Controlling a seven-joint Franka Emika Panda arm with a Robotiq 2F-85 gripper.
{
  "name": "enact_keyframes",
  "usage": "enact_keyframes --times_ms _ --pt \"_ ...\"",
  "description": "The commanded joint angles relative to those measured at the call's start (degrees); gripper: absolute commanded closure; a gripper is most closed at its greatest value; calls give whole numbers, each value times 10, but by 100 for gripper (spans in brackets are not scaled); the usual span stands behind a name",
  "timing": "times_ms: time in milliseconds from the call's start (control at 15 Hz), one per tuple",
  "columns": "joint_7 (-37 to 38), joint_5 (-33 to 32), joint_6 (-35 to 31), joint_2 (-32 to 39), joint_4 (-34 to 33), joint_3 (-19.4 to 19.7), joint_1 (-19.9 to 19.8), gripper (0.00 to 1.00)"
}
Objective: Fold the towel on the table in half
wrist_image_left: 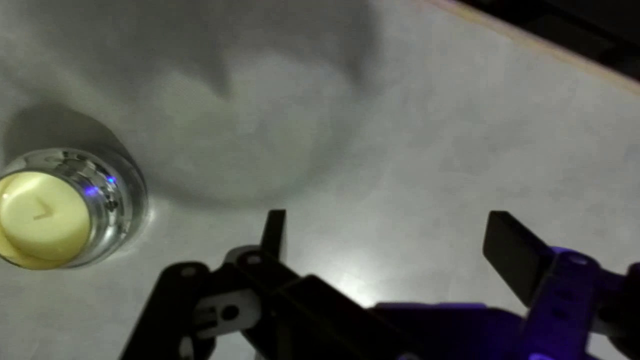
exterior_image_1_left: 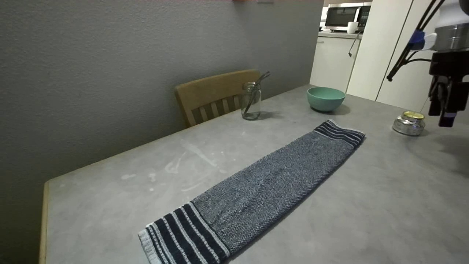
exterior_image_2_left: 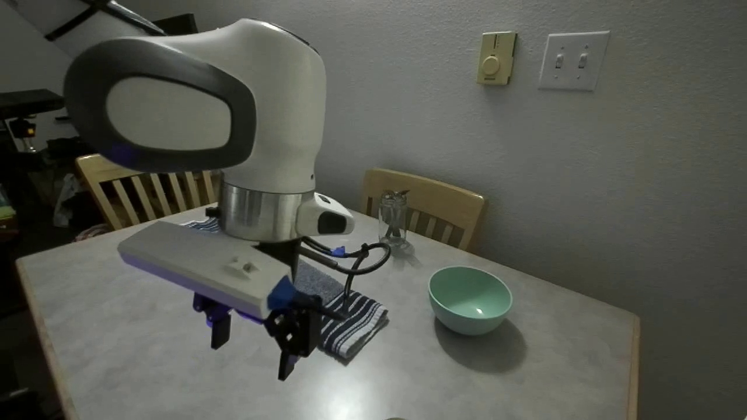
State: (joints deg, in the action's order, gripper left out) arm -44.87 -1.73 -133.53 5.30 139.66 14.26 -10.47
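Note:
The blue-gray towel (exterior_image_1_left: 271, 179) lies flat and stretched out on the pale gray table (exterior_image_1_left: 102, 209), with navy and white stripes at both short ends. In an exterior view the arm hides much of the towel (exterior_image_2_left: 353, 318), and one striped end shows beyond the gripper. My gripper (exterior_image_2_left: 252, 360) is open and empty, raised above the table. In an exterior view the gripper (exterior_image_1_left: 442, 119) is at the right edge, past the towel's far end and apart from it. In the wrist view the gripper (wrist_image_left: 387, 220) has its fingers wide apart over bare table; the towel is out of view there.
A silver candle jar (exterior_image_1_left: 408, 124) stands near the gripper; it also shows in the wrist view (wrist_image_left: 45, 220) at the left. A green bowl (exterior_image_1_left: 325, 99) and a glass jar with utensils (exterior_image_1_left: 251, 104) stand behind the towel. A wooden chair (exterior_image_1_left: 216, 90) and a wall border the table.

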Motion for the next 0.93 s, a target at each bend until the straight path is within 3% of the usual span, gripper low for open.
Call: enact_keyframes --times_ms 0,200,400,467,867 --pt "-7 100 -34 51 -42 -24 -17 0" --pt "-11 126 -41 103 -100 -36 -27 0" --pt "-20 106 -1 141 -163 -50 -38 0" --pt "2 101 -30 107 -116 -50 -35 0" --pt "23 110 -24 148 -158 -61 -41 0"
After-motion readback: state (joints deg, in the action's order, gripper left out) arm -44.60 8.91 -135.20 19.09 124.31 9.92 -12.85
